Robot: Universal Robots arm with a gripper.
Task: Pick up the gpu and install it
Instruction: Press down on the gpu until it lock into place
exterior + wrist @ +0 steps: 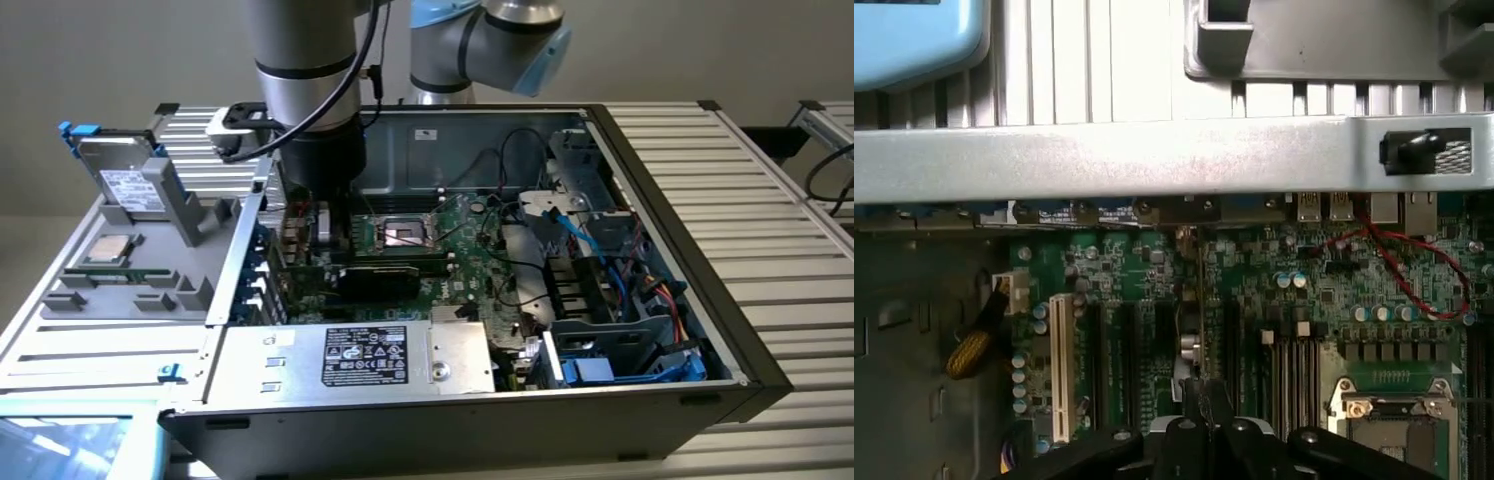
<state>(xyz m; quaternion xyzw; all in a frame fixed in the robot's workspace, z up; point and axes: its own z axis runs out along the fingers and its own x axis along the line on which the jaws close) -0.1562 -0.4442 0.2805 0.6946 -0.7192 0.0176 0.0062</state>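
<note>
The gpu (394,277) stands on edge across the green motherboard (470,238) inside the open computer case, its black side facing the front. In the wrist view the gpu (1199,300) appears as a thin edge running from the case's rear wall toward my gripper (1209,405). My gripper is shut on the gpu's upper edge, over the slots next to the white slot (1062,365). In the exterior view my gripper (320,225) reaches down into the case's left side, just left of the CPU socket.
The CPU socket (400,235) lies just behind the card. The silver power supply (360,355) fills the case's front. Blue and red cables (601,250) crowd the exterior view's right side. Outside on the left, a grey fixture holds a hard drive (134,185) and a processor chip (110,250).
</note>
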